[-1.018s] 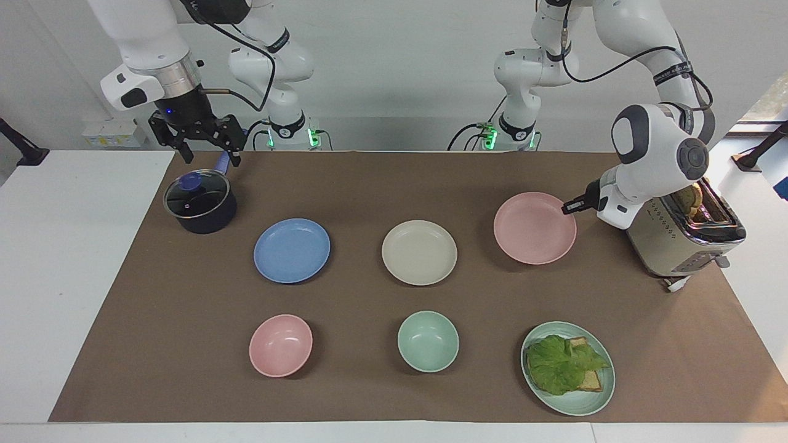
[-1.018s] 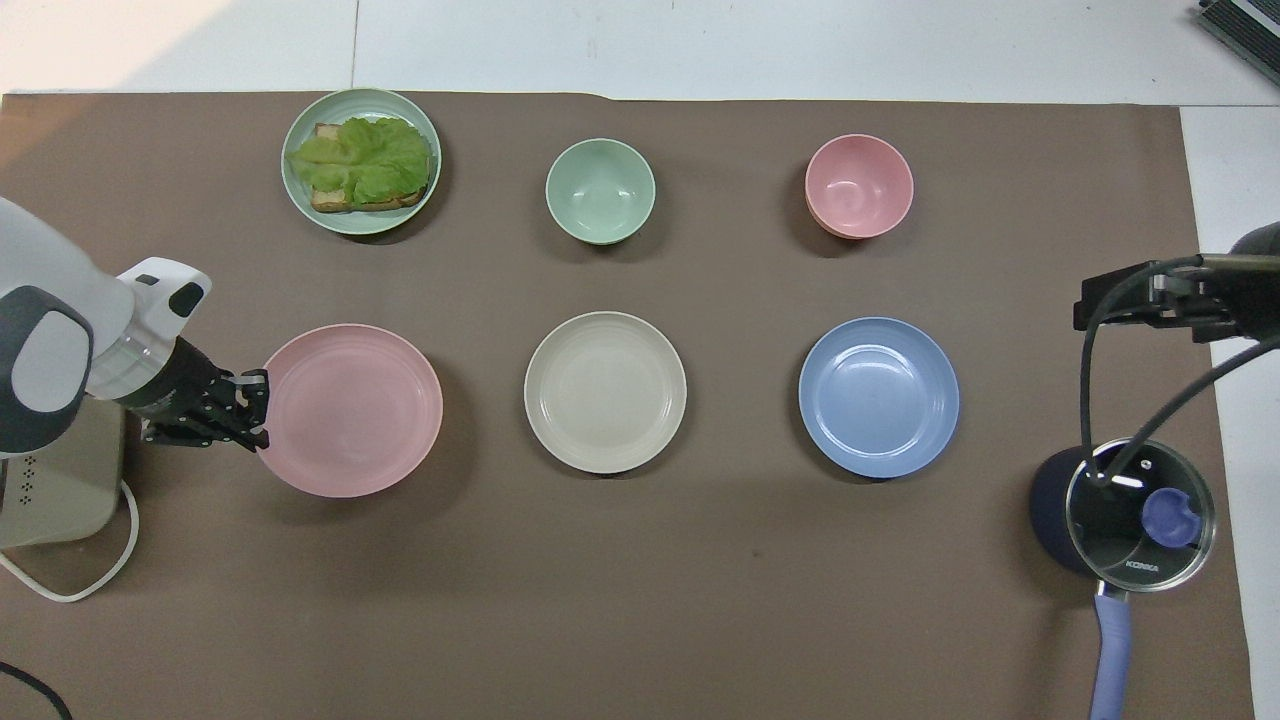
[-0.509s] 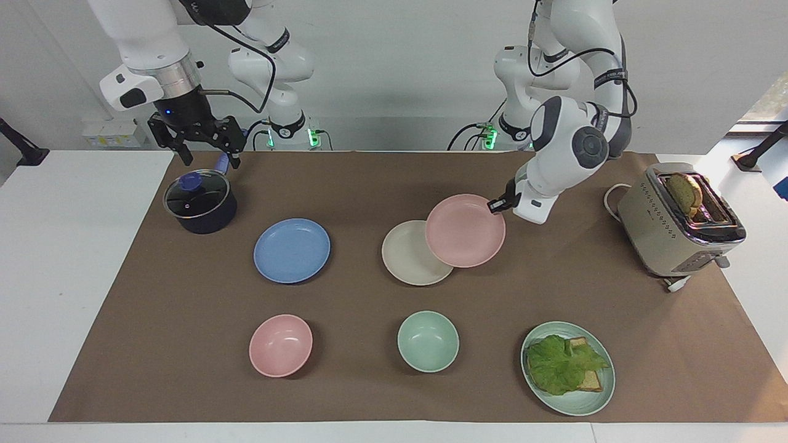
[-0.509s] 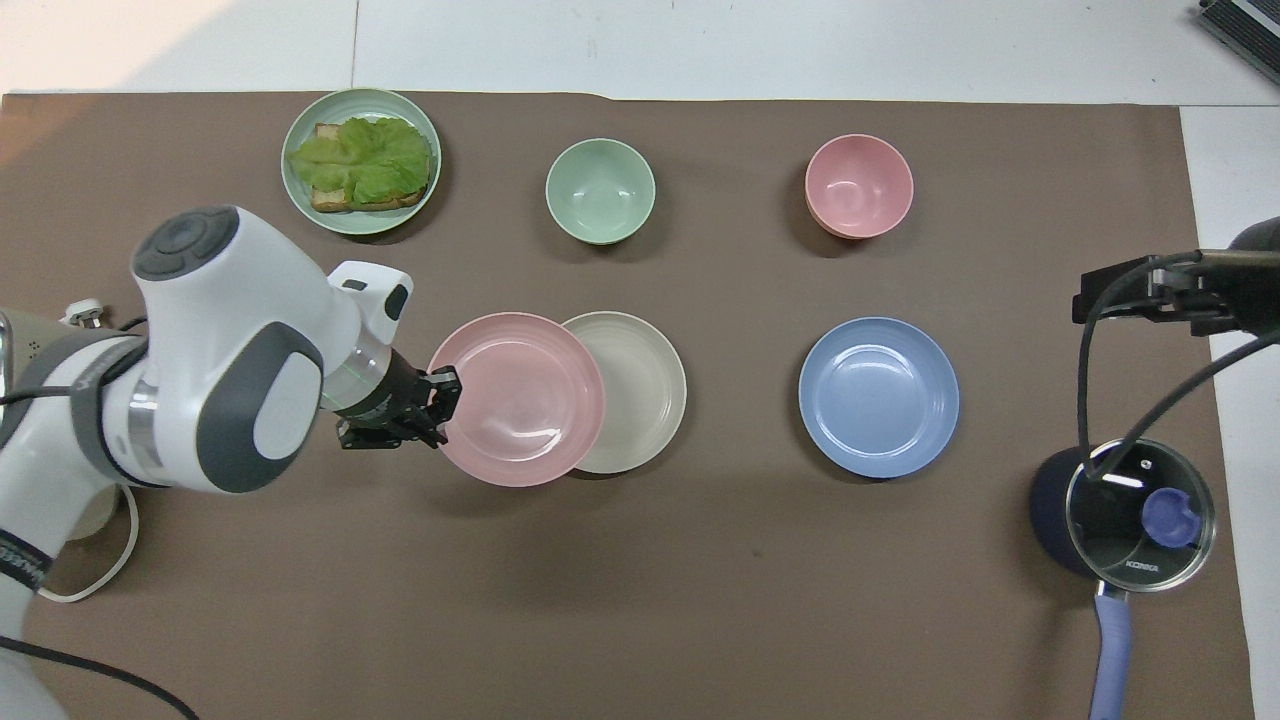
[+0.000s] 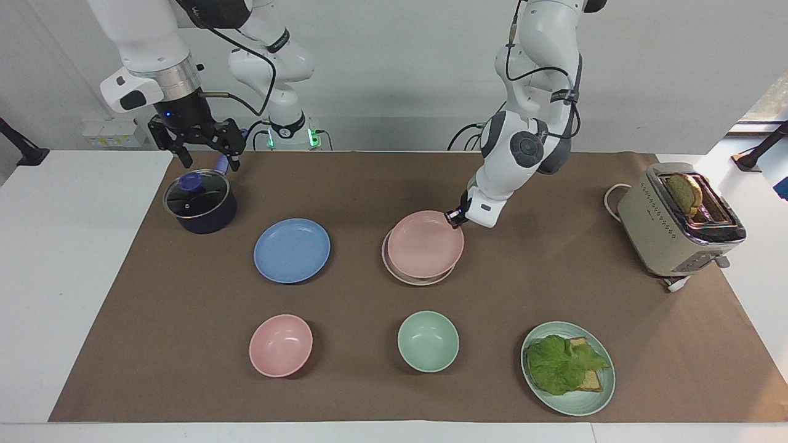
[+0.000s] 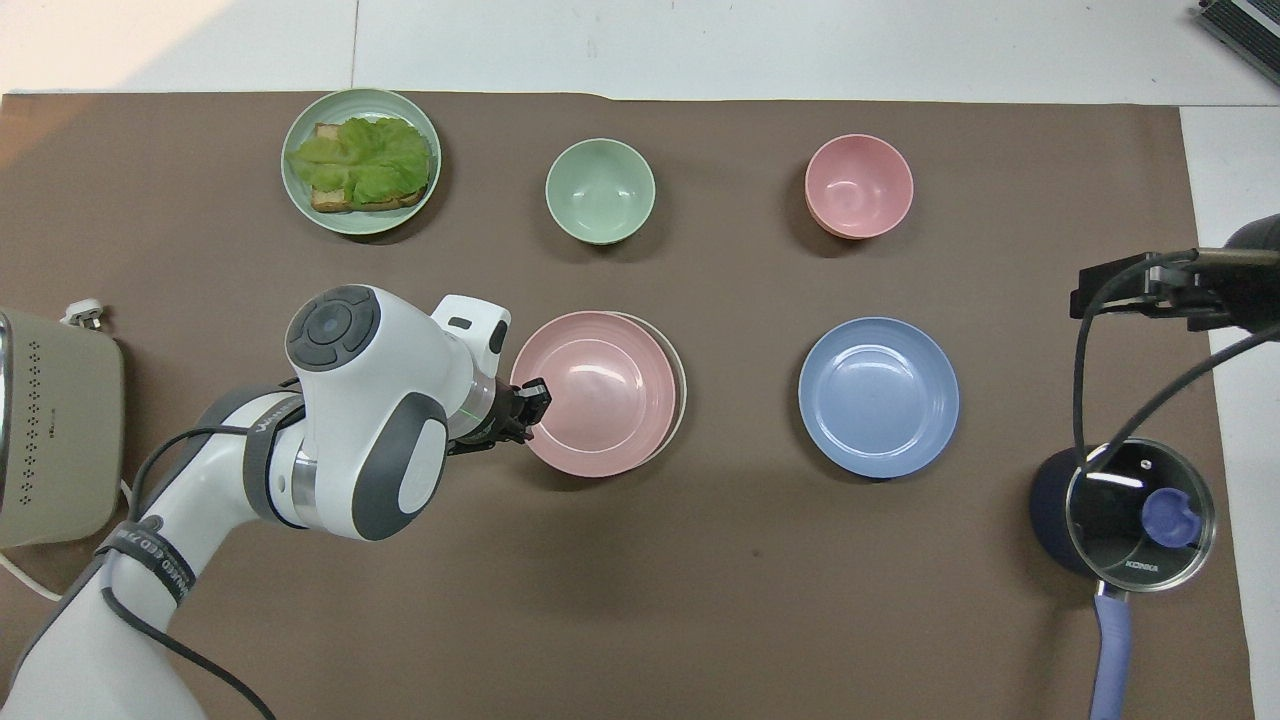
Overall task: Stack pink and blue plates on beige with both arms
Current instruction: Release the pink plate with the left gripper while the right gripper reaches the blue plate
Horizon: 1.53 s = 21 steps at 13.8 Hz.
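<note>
We start nearest the robots: the right gripper (image 5: 196,143) hangs beside the dark lidded pot (image 5: 200,202) at the right arm's end of the table, jaws spread wide, holding nothing; that arm waits. Same row as the plates, the toaster (image 5: 677,223) sits at the left arm's end with bread in its slot. Next the plate row: we see the left gripper (image 5: 456,216) clamped on the rim of the pink plate (image 5: 425,243), at the rim's edge toward the left arm's end and the robots. The pink plate sits over the beige plate (image 5: 403,275), nearly centred, slightly offset so a beige crescent shows along one edge; we cannot tell if the two touch or the pink one is just above. The blue plate (image 5: 292,250) lies flat on the brown mat (image 5: 369,394) beside them, toward the right arm's end, apart from both grippers. Farthest row: pink bowl (image 5: 281,345), mint-green bowl (image 5: 428,341), and pale green plate (image 5: 594,400) with toast and lettuce.
</note>
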Motion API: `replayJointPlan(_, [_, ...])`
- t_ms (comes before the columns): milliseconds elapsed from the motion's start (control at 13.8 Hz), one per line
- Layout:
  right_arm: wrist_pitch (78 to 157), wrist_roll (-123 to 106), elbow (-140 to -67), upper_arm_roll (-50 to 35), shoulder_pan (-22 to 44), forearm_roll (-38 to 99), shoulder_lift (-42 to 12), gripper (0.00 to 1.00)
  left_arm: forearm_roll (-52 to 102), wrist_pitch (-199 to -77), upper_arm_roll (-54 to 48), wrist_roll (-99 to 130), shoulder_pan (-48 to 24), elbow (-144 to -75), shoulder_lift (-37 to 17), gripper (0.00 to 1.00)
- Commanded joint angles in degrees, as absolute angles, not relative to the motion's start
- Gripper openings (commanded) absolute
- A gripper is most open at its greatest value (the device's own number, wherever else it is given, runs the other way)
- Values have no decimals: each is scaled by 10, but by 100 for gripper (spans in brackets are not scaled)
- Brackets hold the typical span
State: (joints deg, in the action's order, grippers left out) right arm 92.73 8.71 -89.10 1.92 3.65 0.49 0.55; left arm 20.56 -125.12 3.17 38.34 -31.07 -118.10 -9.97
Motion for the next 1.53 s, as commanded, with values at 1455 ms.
replayJointPlan(1455, [1391,-99,-1289,20,-16,167,-42,100,11,-990,52,-59,-35,-933,-47,100])
